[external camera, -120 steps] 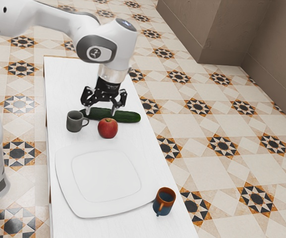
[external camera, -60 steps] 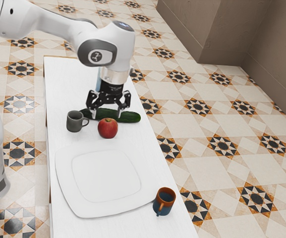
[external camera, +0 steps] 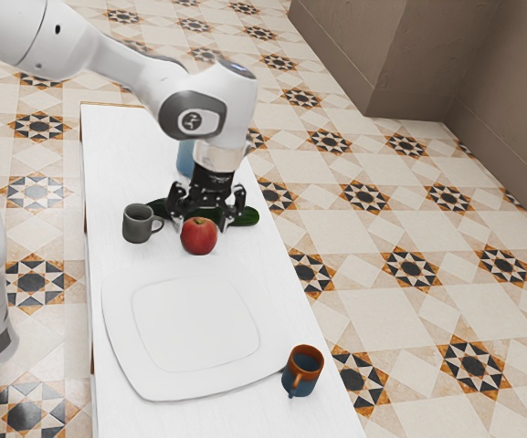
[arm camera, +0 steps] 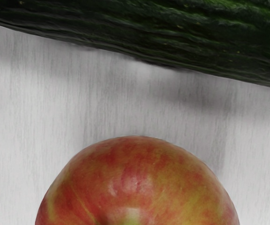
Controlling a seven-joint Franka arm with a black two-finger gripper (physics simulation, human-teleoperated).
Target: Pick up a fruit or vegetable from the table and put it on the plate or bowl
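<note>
Jaws: gripper [external camera: 205, 208] spread wide, empty, apparently set to grab
Apple [external camera: 199, 235]: on table, just under jaws, likely pick
Cucumber [external camera: 242, 216]: flat, just beside jaws, apart from apple
Plate [external camera: 117, 315]: well away from jaws, past apple

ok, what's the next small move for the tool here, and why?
Probably a short drop straight down onto the apple, then close. The tool hangs open just above it, the wrist view has the apple directly below, and the cucumber lies close behind, so a sideways drift risks bumping it.
</note>
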